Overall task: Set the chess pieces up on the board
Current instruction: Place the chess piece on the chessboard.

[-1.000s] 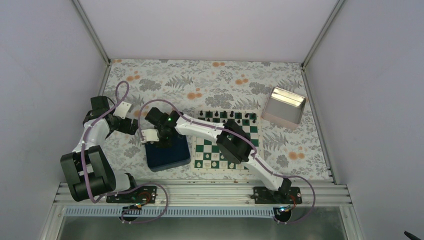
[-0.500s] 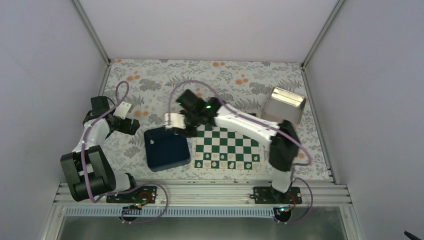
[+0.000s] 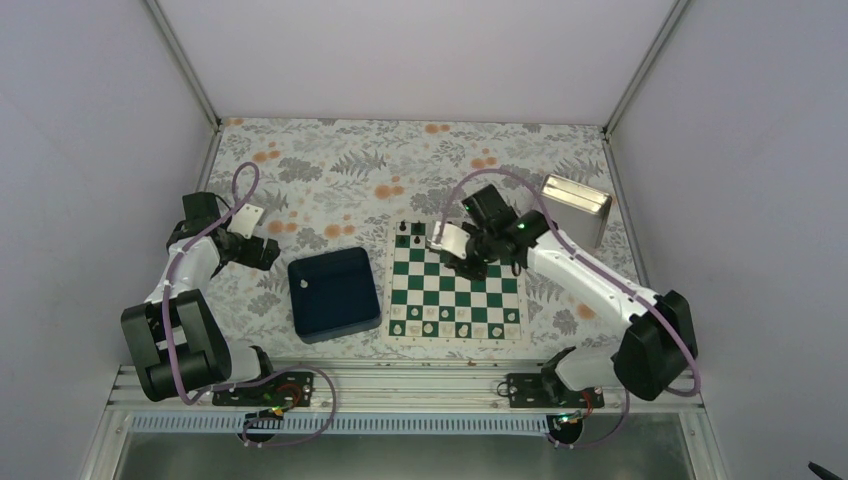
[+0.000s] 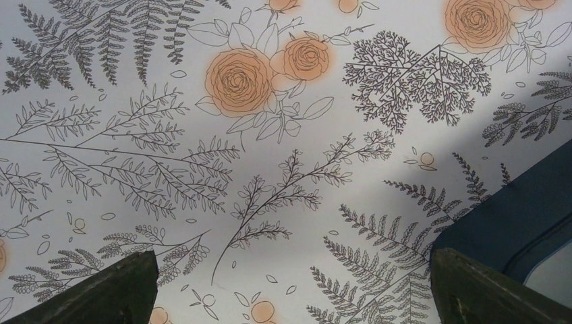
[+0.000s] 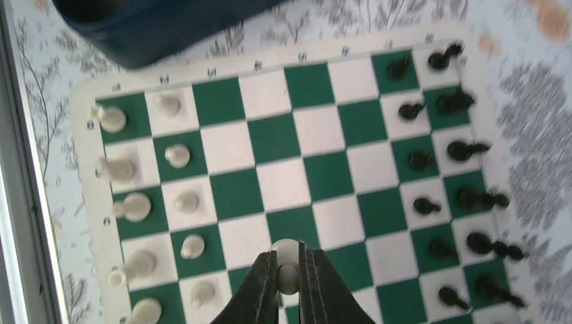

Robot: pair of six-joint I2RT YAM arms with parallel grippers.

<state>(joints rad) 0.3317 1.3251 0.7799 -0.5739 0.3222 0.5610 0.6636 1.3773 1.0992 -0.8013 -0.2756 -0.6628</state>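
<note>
The left arm and right arm share white link shells and bulky black joint housings, each on a black base plate. A purple cable loops along each. A small green light glows near the right wrist. The fingers are dark, narrow, tapering.

You work inside a booth of plain pale lavender panels: back wall, left wall, right wall. Slim aluminium posts run up the two far corners. Your surface carries a white cloth printed with grey ferns and orange roses. A ribbed aluminium rail borders its near edge. Light is soft and even. The left wrist view shows one broad faint shadow band across the cloth.
</note>
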